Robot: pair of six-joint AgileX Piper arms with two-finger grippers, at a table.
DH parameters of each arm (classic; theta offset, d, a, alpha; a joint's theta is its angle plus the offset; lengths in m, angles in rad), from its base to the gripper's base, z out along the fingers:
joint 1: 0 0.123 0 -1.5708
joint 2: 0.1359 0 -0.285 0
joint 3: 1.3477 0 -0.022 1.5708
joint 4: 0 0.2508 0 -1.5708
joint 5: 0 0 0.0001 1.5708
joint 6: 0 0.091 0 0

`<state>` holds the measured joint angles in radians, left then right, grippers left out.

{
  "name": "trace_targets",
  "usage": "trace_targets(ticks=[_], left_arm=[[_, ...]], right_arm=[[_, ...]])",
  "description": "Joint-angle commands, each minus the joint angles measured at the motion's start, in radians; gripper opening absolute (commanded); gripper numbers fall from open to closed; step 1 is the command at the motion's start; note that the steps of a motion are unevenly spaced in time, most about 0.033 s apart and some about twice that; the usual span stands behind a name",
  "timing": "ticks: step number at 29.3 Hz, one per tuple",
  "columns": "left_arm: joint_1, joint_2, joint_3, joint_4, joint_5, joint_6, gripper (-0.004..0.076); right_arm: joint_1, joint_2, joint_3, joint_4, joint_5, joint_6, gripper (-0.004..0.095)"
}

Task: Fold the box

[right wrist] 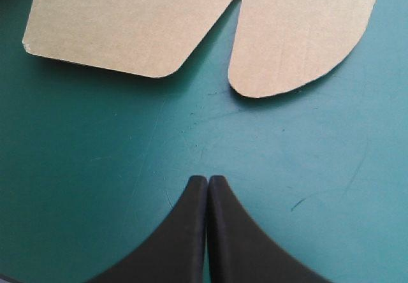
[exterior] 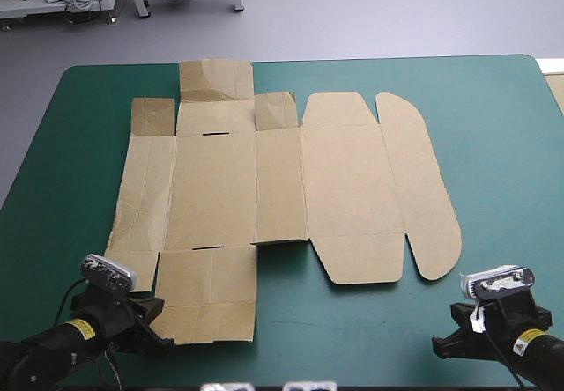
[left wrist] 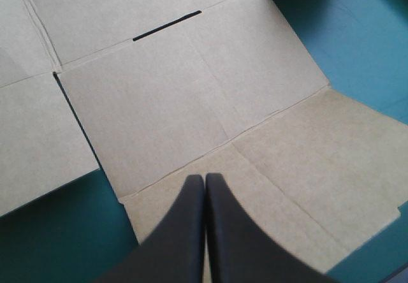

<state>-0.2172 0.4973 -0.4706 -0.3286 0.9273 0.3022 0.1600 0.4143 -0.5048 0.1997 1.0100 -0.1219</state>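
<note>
Left claw (left wrist: pixel 204 178), closed and empty, is seen over the near flap of the brown box (exterior: pixel 264 188). Right claw (right wrist: pixel 208 180), likewise closed on nothing, is held above the teal-green cover (exterior: pixel 493 127), rounded flaps ahead. Both arms are set low at the near edge, with the board spread open.

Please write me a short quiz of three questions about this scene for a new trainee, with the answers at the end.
1. True or false: the box already has its walls raised.
2. Choose one. The right gripper hangs over: A) a flap of the box; B) the bare teal-green cover; C) the middle of the box.
3. Fill in the gap: the fingers of the left gripper and of the right gripper are both ___ (open or shut).

Key: 1 false, the box lies flat; 2 B; 3 shut.
</note>
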Motion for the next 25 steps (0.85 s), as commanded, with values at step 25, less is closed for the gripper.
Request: trace_targets(ticks=[25], left_arm=[[-0.009, 0.141, -0.51, 0.037, 0.066, -0.116, -0.0009]], right_arm=[[0.001, 0.008, -0.025, 0.008, -0.045, -0.01, -0.0013]])
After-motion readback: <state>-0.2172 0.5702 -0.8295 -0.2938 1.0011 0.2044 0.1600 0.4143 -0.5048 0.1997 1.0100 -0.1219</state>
